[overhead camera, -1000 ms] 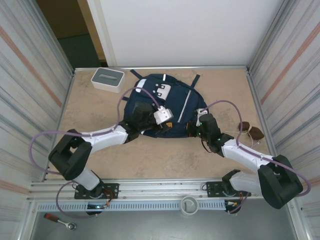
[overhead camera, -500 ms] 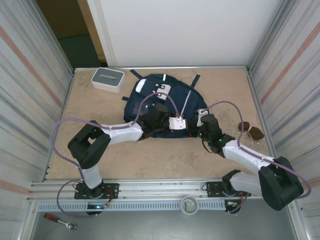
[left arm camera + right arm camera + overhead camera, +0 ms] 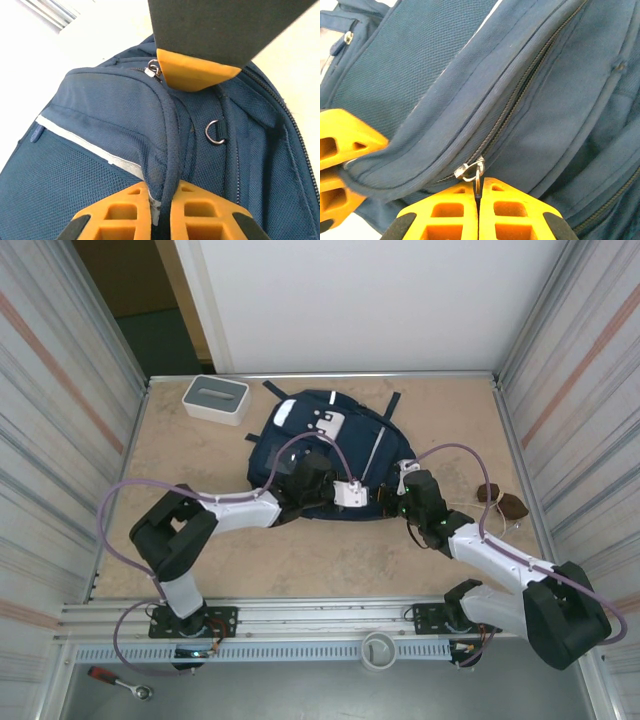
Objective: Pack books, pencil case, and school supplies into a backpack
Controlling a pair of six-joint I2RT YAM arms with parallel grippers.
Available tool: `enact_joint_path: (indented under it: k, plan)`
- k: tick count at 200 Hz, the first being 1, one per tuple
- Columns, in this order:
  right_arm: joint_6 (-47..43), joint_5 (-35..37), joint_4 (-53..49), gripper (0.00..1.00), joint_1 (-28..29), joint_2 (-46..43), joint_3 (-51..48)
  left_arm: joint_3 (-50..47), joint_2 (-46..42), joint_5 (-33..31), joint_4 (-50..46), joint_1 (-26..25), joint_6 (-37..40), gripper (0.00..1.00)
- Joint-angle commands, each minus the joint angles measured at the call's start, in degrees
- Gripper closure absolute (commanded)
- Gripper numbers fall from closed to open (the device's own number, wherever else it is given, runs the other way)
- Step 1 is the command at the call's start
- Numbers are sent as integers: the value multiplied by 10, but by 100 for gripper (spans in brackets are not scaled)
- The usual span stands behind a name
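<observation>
While your left pincer (image 3: 161,200) pinches the backpack (image 3: 100,115) seam (image 3: 170,130), your right pincer (image 3: 478,192) grips the zipper pull (image 3: 470,172) — its track (image 3: 520,95) runs ahead, slanting right. Draw along that line.

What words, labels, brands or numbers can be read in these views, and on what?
None can be read.
On the backpack, the white patches look blank at this size; the zipper pull and metal ring show no stamp.
The white box bears no legible mark.

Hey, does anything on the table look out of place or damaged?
Nothing spilled or damaged. The backpack is only puckered where the left gripper pinches a seam and the right gripper pinches a zipper pull.
</observation>
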Motion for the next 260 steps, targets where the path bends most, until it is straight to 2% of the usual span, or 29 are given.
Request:
enact_joint_path:
  k: [1, 63, 80, 105, 122, 140, 157, 182, 225, 241, 260]
  plan:
    - [-14, 90, -54, 100, -11, -10, 17, -30, -53, 27, 16, 14, -7, 100]
    - [-17, 77, -54, 100, -13, 16, 36, -108, -106, 64, 76, 54, -55, 100]
    - [-19, 49, -35, 100, -9, 24, 36, -121, -117, 77, 76, 67, -65, 97]
    - [-26, 19, 0, 100, 8, 26, 27, -132, -117, 63, 66, 69, -64, 91]
    - [-29, 11, 17, 100, 23, 23, 22, -139, -117, 61, 65, 69, -70, 82]
    - [-29, 1, 40, 100, 40, 23, 15, -141, -134, 66, 51, 57, -90, 62]
    - [-31, 2, 51, 100, 57, 26, 13, -140, -155, 53, 40, 27, -111, 49]
    - [-32, 2, 69, 100, 76, 27, 11, -126, -159, 26, 20, -12, -129, 40]
    - [-32, -1, 90, 100, 108, 17, 10, -94, -117, -45, 17, -35, -137, 41]
    - [-31, -2, 98, 100, 116, 14, 5, -94, -105, -64, 34, -34, -137, 48]
    - [-29, -1, 106, 100, 121, 12, -4, -96, -98, -70, 49, -27, -142, 60]
